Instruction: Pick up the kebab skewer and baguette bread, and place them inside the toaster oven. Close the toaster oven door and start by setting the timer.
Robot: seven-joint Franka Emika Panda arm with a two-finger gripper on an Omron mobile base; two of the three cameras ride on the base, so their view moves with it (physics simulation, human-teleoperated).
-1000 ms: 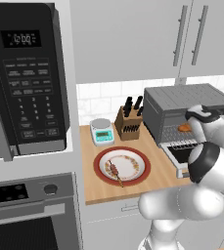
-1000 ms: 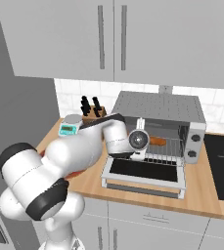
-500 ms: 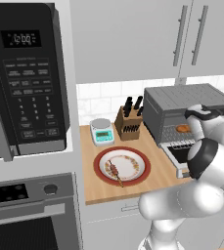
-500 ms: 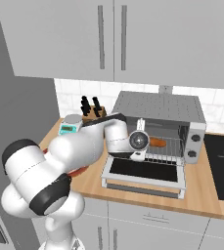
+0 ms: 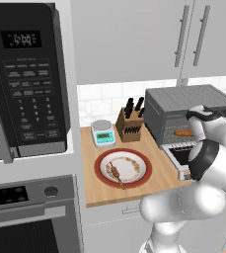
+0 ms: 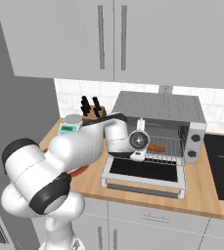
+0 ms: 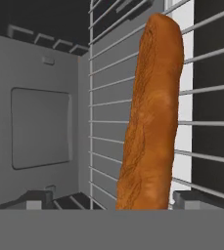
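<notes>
The baguette bread [image 7: 152, 112] lies on the wire rack [image 7: 108, 122] inside the toaster oven [image 5: 188, 106]. My gripper [image 7: 116, 199] is open just in front of the loaf's near end, one dark fingertip [image 7: 37, 199] well off to one side and the other close beside it. From the two sides, the loaf [image 5: 183, 132] [image 6: 156, 147] shows orange in the oven mouth beside my hand [image 6: 139, 140]. The toaster oven door [image 6: 145, 171] hangs folded down and open. The kebab skewer [image 5: 116, 173] rests on the red-rimmed plate [image 5: 134, 180].
A knife block [image 5: 130, 124] and a small kitchen scale [image 5: 102, 132] stand behind the plate. A black microwave [image 5: 28, 79] fills the left, with a big oven [image 5: 25, 217] below. The toaster oven's knobs [image 6: 195, 137] sit on its right. A black cooktop [image 6: 221, 166] lies further right.
The jaws have spread wide and let go of the baguette, which now rests on the rack. The arm has hardly moved.
</notes>
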